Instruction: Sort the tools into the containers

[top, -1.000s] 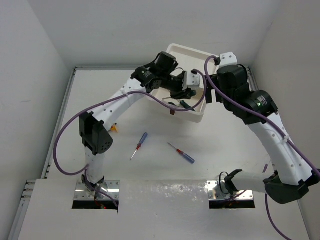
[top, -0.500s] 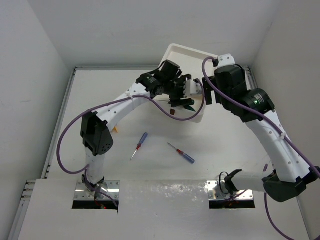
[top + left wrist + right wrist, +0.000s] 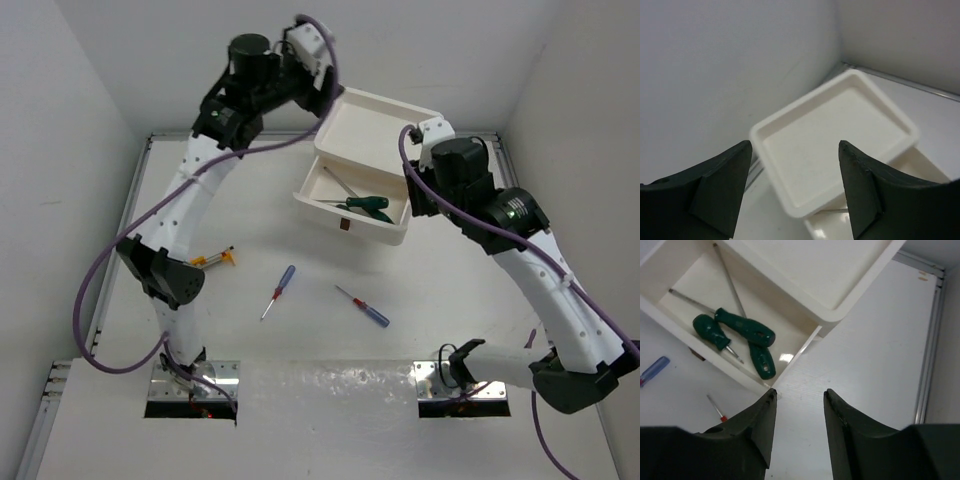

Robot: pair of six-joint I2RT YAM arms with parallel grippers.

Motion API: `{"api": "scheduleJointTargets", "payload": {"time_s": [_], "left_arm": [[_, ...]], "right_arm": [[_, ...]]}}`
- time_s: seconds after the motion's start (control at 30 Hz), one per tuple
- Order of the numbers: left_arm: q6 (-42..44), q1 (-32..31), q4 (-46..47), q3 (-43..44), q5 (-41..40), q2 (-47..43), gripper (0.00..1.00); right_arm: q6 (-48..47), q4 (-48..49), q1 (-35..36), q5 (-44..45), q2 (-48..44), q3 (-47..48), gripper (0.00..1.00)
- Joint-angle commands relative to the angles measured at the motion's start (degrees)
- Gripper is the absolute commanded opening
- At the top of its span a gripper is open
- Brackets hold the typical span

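I had bright, even, diffuse light over the white table [image 3: 300,340], and the shadows under the arms were faint and soft-edged. In the right wrist view a small glare patch sat on the floor of the open drawer [image 3: 705,285], which was sharp. The left end effector [image 3: 795,147] and right end effector [image 3: 800,392] showed dark and blurred up close. The left wrist view was softer and greyer.

Room above the open drawer [image 3: 375,232], tight at its right end

I am holding my left gripper [image 3: 795,160] spread high over the unit's recessed top [image 3: 835,130], close to a white wall [image 3: 715,60], so the open drawer is lying unobstructed from above. My right gripper [image 3: 799,395] is hovering, closing, just beside the drawer's right corner, crowding that side.
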Motion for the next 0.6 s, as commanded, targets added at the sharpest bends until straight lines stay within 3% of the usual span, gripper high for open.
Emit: {"api": "scheduleJointTargets", "payload": {"time_s": [0.0, 0.1, 0.13, 0.2, 0.23, 0.3, 0.33, 0.47, 0.57], "left_arm": [[-9.0, 6.4, 3.7, -3.9, -4.8, 1.0, 0.69], [-5.1, 6.5, 3.8, -5.5, -6.7, 3.5, 0.75], [-5.1, 6.5, 4.8, -6.1, -7.2, 4.0, 0.79], [-4.8, 6.5, 5.7, -6.3, -8.6, 5.7, 0.81], [-4.7, 6.5, 6.5, -6.2, -8.8, 6.3, 0.82], [-4.2, 6.4, 7.2, -6.1, -8.1, 7.5, 0.82], [-4.1, 6.4, 7.4, -6.1, -7.5, 7.9, 0.82], [-4.8, 6.1, 7.2, -6.4, -7.0, 10.0, 0.82], [-5.1, 5.8, 6.7, -7.1, -9.4, 11.4, 0.82]], "right_arm": [[-1.0, 3.1, 0.2, -8.9, 0.0, -3.2, 0.42], [3.8, 7.9, 1.7, -15.6, 1.2, -7.9, 0.37], [5.2, 11.9, 4.6, -16.4, 0.4, -11.2, 0.3], [10.0, 15.5, 8.4, -12.3, -1.2, -14.4, 0.21], [11.8, 18.2, 13.6, -3.0, -3.3, -17.4, 0.11], [17.6, 23.2, 17.9, 6.2, -6.3, -21.9, 0.04], [19.8, 29.7, 19.0, 6.3, -9.5, -27.9, 0.01], [30.6, 37.0, 19.5, 7.3, -10.7, -36.5, 0.0], [31.2, 38.3, 21.2, 10.5, -7.3, -37.1, 0.0]]}}
